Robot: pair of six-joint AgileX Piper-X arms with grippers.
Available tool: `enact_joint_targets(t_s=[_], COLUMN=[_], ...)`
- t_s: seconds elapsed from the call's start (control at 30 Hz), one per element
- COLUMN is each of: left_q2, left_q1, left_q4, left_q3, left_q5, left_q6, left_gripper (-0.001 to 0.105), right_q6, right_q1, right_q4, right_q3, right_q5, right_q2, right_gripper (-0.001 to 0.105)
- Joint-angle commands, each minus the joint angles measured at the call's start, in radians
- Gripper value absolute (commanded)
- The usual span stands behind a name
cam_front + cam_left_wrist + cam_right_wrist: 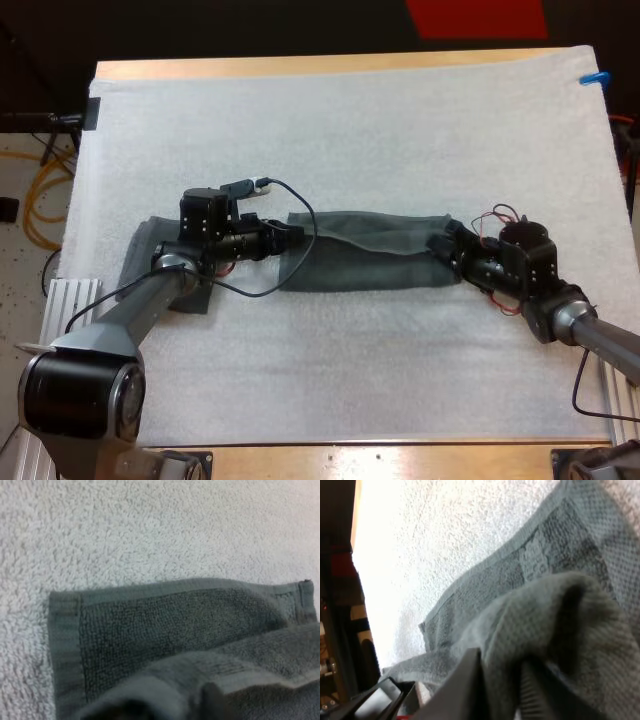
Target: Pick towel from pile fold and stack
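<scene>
Towel lies stretched out in the middle of the frame in the high view. It is a long dark grey-green band on the white mat. The left fingers are at its left end and the right fingers are at its right end.

In the right wrist view the cloth is bunched up and squeezed between the two black fingers, so they are closed on the towel. In the left wrist view the cloth humps up over the dark fingers. A flat layer with one square corner lies on the mat past them. They look closed on the top layer too.

I think this is the folding step. The towel looks folded once the long way, and each arm has one end. The next move, I think, calls for bringing the held long edge over to the far one so the long edges meet, then letting go gently. If the edges do not line up, the fold will come out crooked.

Another dark cloth lies at the middle left of the frame, partly under the left arm. I cannot tell if it is the pile or the stack. The left arm should take care not to drag it.

Bare mat lies above the towel and below it, so there is room to bring the held edge over. The wooden surface and its rim at the top of the frame are well apart from the towel.
</scene>
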State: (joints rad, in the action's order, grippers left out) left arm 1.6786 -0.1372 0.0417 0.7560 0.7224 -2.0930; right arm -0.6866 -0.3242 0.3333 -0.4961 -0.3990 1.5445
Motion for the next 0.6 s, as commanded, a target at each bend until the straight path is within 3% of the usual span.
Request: enact_joint_targets(t_s=[0.0, 0.07, 0.13, 0.27, 0.43, 0.57], left_q2=[-0.004, -0.004, -0.004, -0.007, -0.061, -0.158], left_q1=[0.001, 0.001, 0.001, 0.001, 0.001, 0.001], left_q4=[-0.013, -0.013, -0.013, -0.018, 0.020, 0.155], left_q3=[0.007, 0.007, 0.013, 0.047, 0.094, 0.132], left_q5=[0.001, 0.001, 0.001, 0.039, 0.092, 0.060], left_q6=[0.011, 0.011, 0.011, 0.018, 0.038, 0.157], left_gripper=[0.034, 0.035, 0.036, 0.036, 0.039, 0.065], right_q6=[-0.024, -0.058, -0.113, -0.167, -0.265, -0.398], right_q1=[0.006, 0.006, 0.006, 0.006, 0.006, 0.006], right_q4=[0.007, 0.014, 0.047, 0.143, 0.126, -0.070], right_q3=[-0.010, -0.010, -0.012, -0.019, -0.056, -0.111], right_q5=[-0.001, -0.001, -0.001, -0.005, -0.012, 0.003], right_q2=[-0.001, -0.001, -0.001, -0.004, -0.045, -0.112], right_gripper=[0.046, 0.068, 0.079, 0.080, 0.078, 0.075])
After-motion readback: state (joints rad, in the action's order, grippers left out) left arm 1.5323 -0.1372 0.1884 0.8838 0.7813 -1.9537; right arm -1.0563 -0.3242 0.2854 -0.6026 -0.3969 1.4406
